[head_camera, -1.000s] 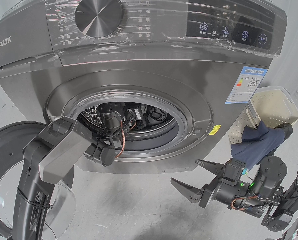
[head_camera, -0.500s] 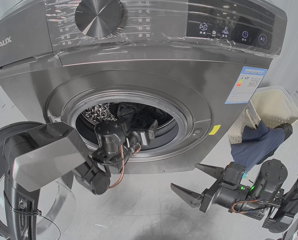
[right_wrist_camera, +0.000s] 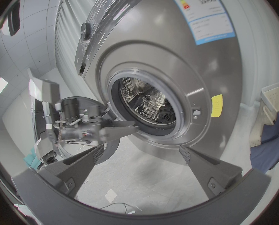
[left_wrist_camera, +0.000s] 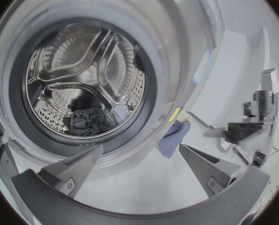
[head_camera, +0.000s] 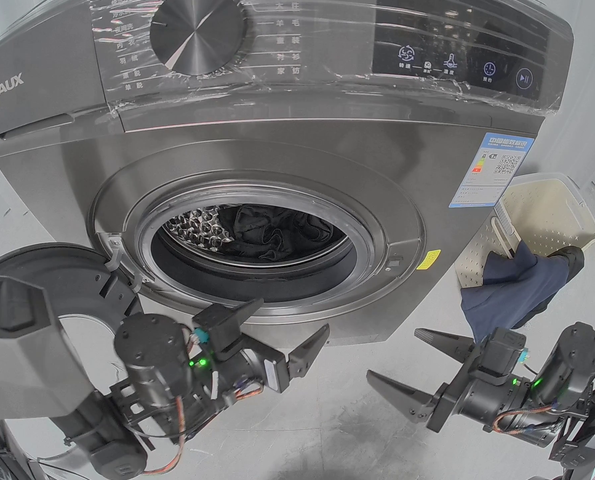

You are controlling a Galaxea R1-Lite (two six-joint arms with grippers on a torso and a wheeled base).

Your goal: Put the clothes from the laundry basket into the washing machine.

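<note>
Black garment lies in the washing machine drum, clear of the left gripper, jaws apart and empty, just outside the opening; blue garment drapes over the laundry basket beside the machine, near the right gripper, jaws apart, not touching it.

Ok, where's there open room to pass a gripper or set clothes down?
Free: the drum around the black garment; the floor between left gripper and right gripper. Crowded: the laundry basket front, draped by a blue garment, beside the washing machine.
</note>
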